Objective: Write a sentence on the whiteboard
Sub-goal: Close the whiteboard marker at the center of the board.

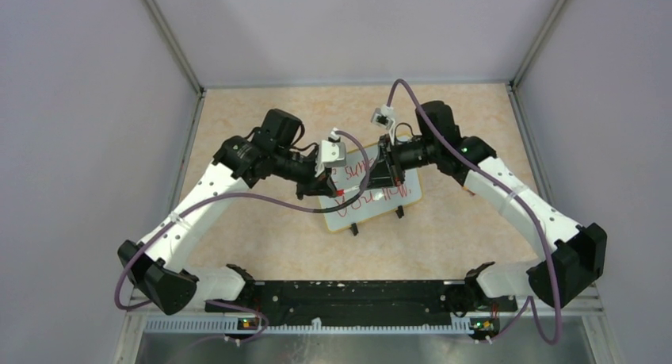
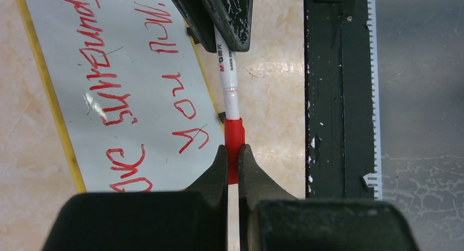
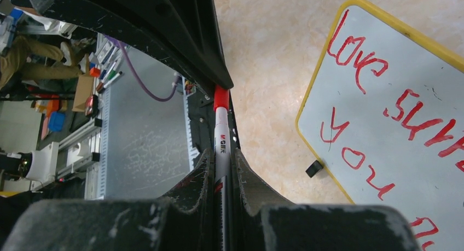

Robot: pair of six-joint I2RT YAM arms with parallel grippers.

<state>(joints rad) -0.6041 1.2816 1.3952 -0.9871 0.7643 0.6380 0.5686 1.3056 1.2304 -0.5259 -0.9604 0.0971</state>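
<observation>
The whiteboard (image 1: 380,208) lies flat mid-table, its yellow rim and glossy face also showing in the left wrist view (image 2: 137,70) and the right wrist view (image 3: 405,169). The sentence (image 2: 104,81) is in red marker, two lines reading "Love surrounds" and "you now" (image 3: 355,59). A white marker (image 2: 228,81) hangs level high above the board, its red cap (image 2: 234,132) fitted on its end. My left gripper (image 2: 233,150) is shut on the cap. My right gripper (image 3: 221,155) is shut on the marker's barrel (image 3: 221,133), facing the left one (image 1: 337,191).
Two black clip feet (image 1: 354,228) stick out from the board's near edge. The black base bar (image 1: 349,296) runs along the table's near side, with a metal ledge beyond it (image 2: 421,98). Grey walls enclose the table on three sides.
</observation>
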